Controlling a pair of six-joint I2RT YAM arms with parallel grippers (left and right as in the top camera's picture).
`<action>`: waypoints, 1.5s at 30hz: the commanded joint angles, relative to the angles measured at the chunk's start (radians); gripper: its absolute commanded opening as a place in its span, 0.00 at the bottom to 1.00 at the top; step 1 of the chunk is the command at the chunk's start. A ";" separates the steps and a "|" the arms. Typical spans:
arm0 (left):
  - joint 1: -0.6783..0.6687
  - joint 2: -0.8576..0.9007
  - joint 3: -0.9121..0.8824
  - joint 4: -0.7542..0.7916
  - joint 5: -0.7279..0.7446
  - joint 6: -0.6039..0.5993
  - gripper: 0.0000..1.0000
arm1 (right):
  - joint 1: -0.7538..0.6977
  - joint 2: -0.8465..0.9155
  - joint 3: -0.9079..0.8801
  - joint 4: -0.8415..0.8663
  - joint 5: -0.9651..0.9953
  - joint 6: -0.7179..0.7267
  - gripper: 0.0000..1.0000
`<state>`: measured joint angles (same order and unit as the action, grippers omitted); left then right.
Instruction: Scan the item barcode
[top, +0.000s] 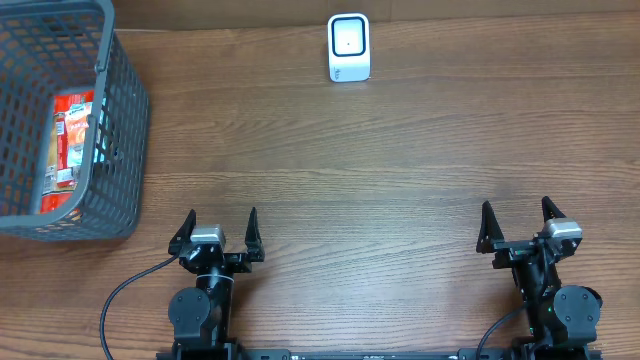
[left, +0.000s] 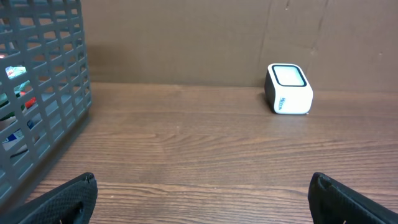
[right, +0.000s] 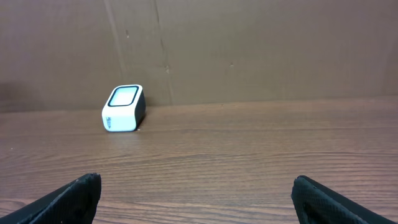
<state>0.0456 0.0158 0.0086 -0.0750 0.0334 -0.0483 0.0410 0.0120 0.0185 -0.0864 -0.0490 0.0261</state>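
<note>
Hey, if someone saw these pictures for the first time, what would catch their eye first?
Probably the grey mesh basket at the far left, with a red-and-orange packet lying inside it. Next, the small white barcode scanner standing alone at the back, near the middle. The left gripper and right gripper sit open and empty at the near edge.

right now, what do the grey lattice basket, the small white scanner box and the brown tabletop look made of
Grey lattice basket: likely moulded plastic, matte; uniform grid walls, thick rim.
Small white scanner box: seemingly smooth plastic shell, with a glossy dark-framed window.
Brown tabletop: wood or wood-look laminate, low sheen; grain streaks show, which one is unclear.
</note>
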 joint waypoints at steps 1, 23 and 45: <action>-0.007 -0.011 -0.004 0.000 0.012 0.019 1.00 | 0.004 -0.009 -0.011 0.006 -0.005 -0.001 1.00; -0.007 0.005 0.220 -0.362 0.164 -0.062 1.00 | 0.004 -0.009 -0.011 0.006 -0.005 -0.001 1.00; -0.007 1.133 1.572 -1.353 0.409 0.086 1.00 | 0.004 -0.009 -0.011 0.006 -0.005 -0.001 1.00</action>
<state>0.0456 0.9836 1.3796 -1.3418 0.4202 -0.0174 0.0410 0.0109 0.0185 -0.0837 -0.0490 0.0265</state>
